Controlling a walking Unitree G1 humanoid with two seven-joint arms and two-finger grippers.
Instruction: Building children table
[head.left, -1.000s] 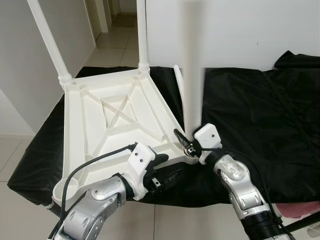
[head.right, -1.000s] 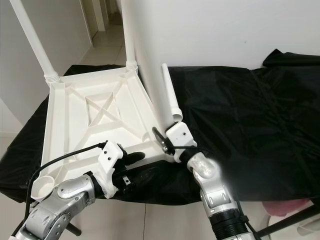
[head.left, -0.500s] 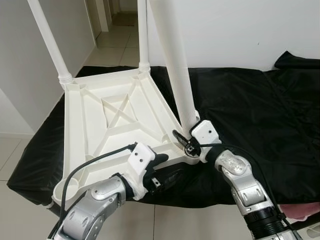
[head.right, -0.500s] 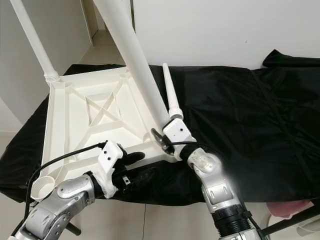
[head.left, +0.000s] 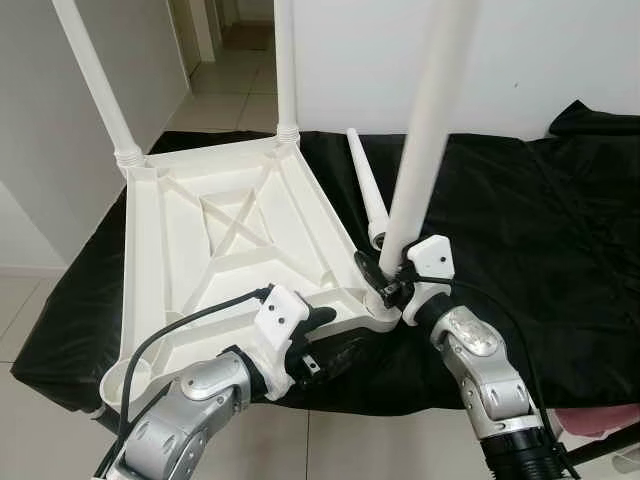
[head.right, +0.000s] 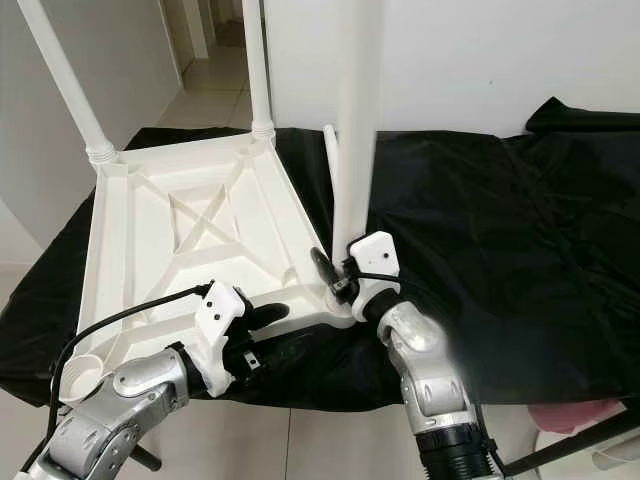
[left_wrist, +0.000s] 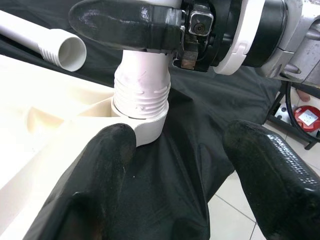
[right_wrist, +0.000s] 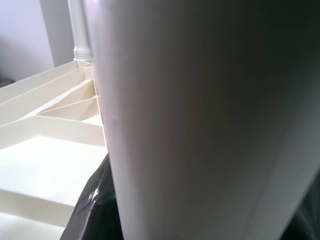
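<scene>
Here, an upturned white tabletop (head.left: 215, 235) lying on a black cloth (head.left: 520, 220), ribbed underside up. Two legs (head.left: 95, 85) standing screwed into the far corners. A third leg (head.left: 425, 130) upright at the near right corner, threaded foot seated in the corner socket (left_wrist: 145, 131), clamped low down between the black fingers of the right gripper (head.left: 378, 280). One of those fingers (left_wrist: 125, 22) wrapped across the leg just above the thread. A fourth leg (head.left: 365, 190) loose on the cloth just beyond that corner, hollow end toward the robot. Left gripper (head.left: 335, 345) at the tabletop's near edge, close to the socket, fingers spread apart and holding nothing, one fingertip (left_wrist: 107, 150) against the edge, the other out over the cloth. Near left corner socket (head.left: 125, 375) empty.
</scene>
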